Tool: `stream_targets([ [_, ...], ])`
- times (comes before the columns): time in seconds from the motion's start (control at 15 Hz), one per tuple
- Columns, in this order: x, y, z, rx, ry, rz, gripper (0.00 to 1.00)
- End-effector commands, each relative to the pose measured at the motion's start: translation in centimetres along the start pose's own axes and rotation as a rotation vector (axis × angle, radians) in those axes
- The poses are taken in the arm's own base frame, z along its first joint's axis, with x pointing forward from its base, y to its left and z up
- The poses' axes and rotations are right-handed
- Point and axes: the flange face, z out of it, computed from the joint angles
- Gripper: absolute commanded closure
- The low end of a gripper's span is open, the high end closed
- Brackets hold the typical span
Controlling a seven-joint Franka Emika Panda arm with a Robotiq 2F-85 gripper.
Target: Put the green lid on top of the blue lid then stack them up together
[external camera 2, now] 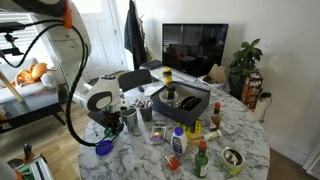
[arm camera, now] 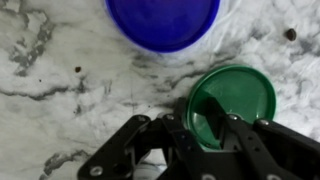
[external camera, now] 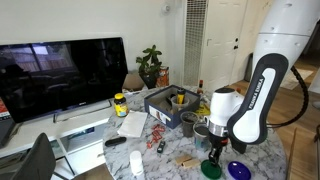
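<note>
Your hand (arm camera: 210, 138) is down at the white, grey-veined marble table (arm camera: 60, 80), set over the near edge of the small flat round dark green plastic lid (arm camera: 235, 100). In the wrist view its black fingers (arm camera: 240, 135) stand partway together with the lid's lower-left rim between them. One finger sits outside the rim, the other over the lid's inner face. Whether they actually press on the plastic cannot be told from these views. The green lid lies on the marble with its hollow side up.

The small flat round deep blue-violet plastic lid (arm camera: 165, 20) lies flat on the table as well. It is near the green lid but apart from it, with a strip of bare marble between the two. In the wrist view it sits above and to the left of the green one, cut off by the top edge.

In an exterior view you see the hand (external camera: 215, 150) pointing down, the green lid (external camera: 211, 168) under it and the blue lid (external camera: 238, 170) just beside, both close to the table's edge. A grey metal cup (external camera: 188, 122) stands farther in on the table, apart from both lids. In an exterior view the blue lid (external camera 2: 104, 148) lies at the table's edge below the hand (external camera 2: 108, 128), and the green lid shows beside it, partly hidden by the hand
</note>
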Motion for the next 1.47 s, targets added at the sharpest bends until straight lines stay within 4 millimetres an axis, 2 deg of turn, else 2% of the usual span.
stream_targets([
  [0.0,-0.3,-0.3,0.6,-0.006,-0.017,-0.008,0.76],
  [0.13,-0.3,-0.3,0.6,-0.007,-0.018,-0.008,0.82],
  [0.2,-0.3,-0.3,0.6,-0.006,-0.019,-0.010,0.92],
  [0.27,-0.3,-0.3,0.5,-0.007,-0.020,-0.010,0.98],
  [0.6,-0.3,-0.3,0.4,-0.008,-0.025,-0.016,1.00],
  [0.8,-1.0,-0.1,-0.4,-0.011,-0.023,-0.013,1.00],
  [0.93,-2.1,-0.1,-1.3,-0.018,-0.021,-0.010,1.00],
  [1.4,-7.7,0.5,-3.9,-0.065,-0.043,0.060,1.00],
])
